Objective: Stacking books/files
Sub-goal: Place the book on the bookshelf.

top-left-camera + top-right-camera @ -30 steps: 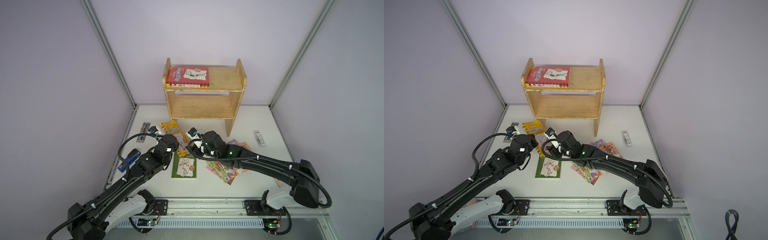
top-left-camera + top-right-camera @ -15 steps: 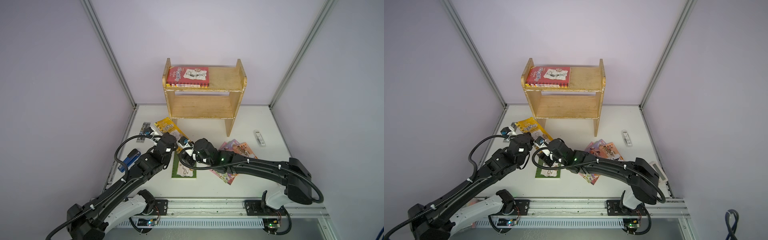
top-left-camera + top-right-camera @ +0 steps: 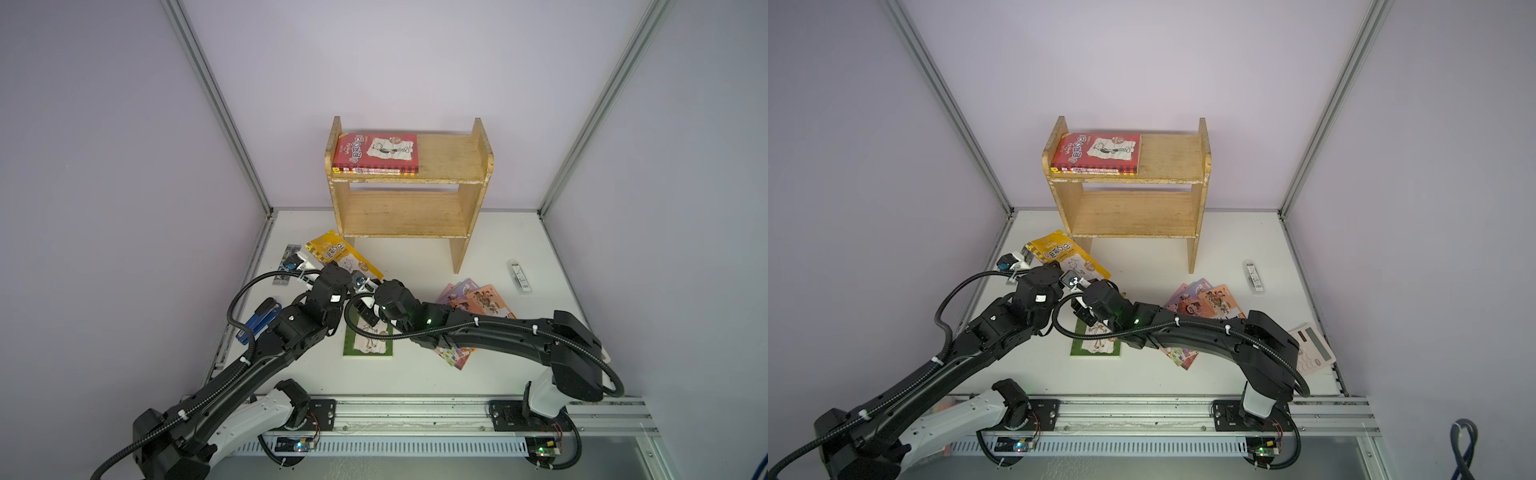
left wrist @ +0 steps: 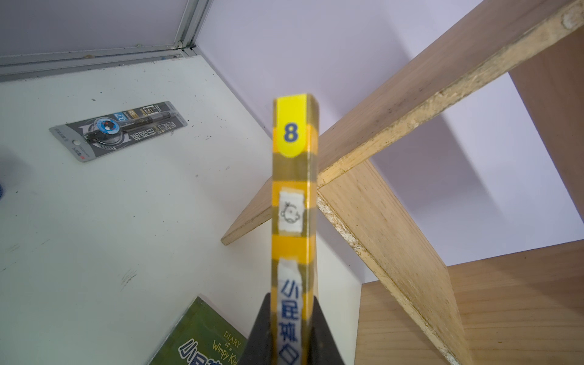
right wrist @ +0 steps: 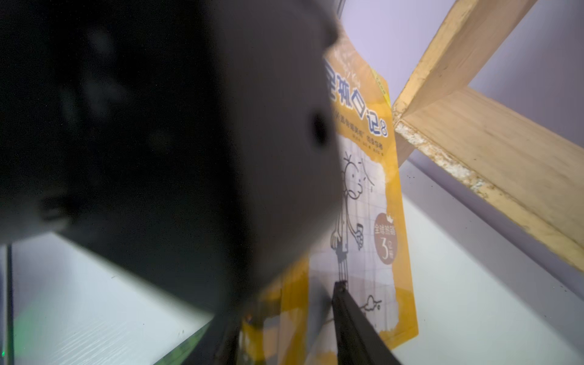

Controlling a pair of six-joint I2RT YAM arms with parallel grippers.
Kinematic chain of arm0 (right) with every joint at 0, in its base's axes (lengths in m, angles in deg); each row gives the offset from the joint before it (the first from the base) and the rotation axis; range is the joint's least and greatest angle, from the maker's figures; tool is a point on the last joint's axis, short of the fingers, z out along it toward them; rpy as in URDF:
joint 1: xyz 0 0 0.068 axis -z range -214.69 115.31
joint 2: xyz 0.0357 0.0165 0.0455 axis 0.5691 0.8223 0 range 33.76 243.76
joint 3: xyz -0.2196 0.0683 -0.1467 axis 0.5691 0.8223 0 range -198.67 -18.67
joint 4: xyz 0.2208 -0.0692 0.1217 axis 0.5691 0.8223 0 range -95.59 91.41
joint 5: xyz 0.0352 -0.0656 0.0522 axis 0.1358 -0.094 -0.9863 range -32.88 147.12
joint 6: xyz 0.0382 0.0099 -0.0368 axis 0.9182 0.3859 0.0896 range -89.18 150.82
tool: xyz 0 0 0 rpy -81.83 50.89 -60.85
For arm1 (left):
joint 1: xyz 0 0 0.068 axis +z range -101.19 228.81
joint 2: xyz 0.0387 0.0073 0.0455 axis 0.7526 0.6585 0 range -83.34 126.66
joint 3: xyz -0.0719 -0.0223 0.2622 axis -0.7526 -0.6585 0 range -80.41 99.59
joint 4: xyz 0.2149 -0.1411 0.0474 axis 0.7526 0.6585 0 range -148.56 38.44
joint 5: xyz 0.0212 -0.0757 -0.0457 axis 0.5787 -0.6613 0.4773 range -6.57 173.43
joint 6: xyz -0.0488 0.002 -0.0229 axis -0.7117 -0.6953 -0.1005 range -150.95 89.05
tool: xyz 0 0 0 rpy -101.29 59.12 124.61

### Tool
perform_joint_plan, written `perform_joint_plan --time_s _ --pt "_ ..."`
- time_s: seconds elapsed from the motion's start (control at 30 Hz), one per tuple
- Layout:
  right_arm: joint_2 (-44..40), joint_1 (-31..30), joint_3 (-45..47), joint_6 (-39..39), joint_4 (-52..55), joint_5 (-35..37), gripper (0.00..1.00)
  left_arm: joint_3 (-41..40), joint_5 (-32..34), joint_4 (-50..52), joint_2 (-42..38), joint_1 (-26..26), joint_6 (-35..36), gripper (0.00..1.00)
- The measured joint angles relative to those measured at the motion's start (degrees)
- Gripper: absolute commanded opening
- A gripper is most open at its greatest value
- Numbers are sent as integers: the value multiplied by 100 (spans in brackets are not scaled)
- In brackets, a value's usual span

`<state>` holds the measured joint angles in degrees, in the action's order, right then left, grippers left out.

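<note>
LEFT OF CENTRE in both top views, the left arm's fingers point(image 4: 261, 328) pinch a yellow paperback with a stick-boy sketch point(image 3: 332, 251) at its spine, holding it tilted over the white counter point(image 3: 419, 374) in front of the two-tier wooden bookshelf point(image 3: 451, 156). The right arm's fingers point(image 5: 354, 325) flank the book's lower edge (whether they grip it cannot be told). A red paperback point(image 3: 376, 151) tops the stack on the upper shelf. A green paperback point(image 3: 368, 345) lies flat at lower centre, with thin cartoon booklets point(image 3: 478, 299) fanned out to its right.
</note>
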<state>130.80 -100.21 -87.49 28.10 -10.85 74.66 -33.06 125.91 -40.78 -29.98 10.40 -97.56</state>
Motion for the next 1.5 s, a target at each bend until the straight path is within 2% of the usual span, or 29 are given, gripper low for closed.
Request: perform_joint_plan --time_s 0.37,0.5,0.53,0.57,0.7,0.77,0.83,0.93,1.13,1.3,1.5 --pt "114 -98 166 -1141 -645 525 13 20 46 -63 -24 11 -310 0" --pt "90 -103 199 -1488 -780 546 0 20 46 -76 -96 13 -374 4" --pt "68 -105 208 -1600 -791 546 0 20 37 -85 -118 15 -374 6" --pt "52 -107 212 -1672 -798 549 0 20 28 -101 -133 15 -376 11" --pt "13 -96 254 -2157 -898 662 0 20 -70 -140 -240 17 -122 51" --pt "11 -94 273 -2485 -905 697 0 22 -136 -122 -332 55 85 68" --pt "11 -98 278 -2903 -914 684 0 39 -164 -83 -463 66 345 81" --pt "0 -96 229 -3397 -918 557 0 127 -216 118 -750 146 671 93" --pt "-321 254 -208 -3689 306 411 0 614 -420 883 -1364 640 1292 100" --pt "-741 313 -562 -4094 929 -2 0 549 -415 1460 -2065 1078 1552 100" --pt "-1187 361 -1123 -4518 1609 -216 0 511 -433 2050 -2382 1434 1687 100"
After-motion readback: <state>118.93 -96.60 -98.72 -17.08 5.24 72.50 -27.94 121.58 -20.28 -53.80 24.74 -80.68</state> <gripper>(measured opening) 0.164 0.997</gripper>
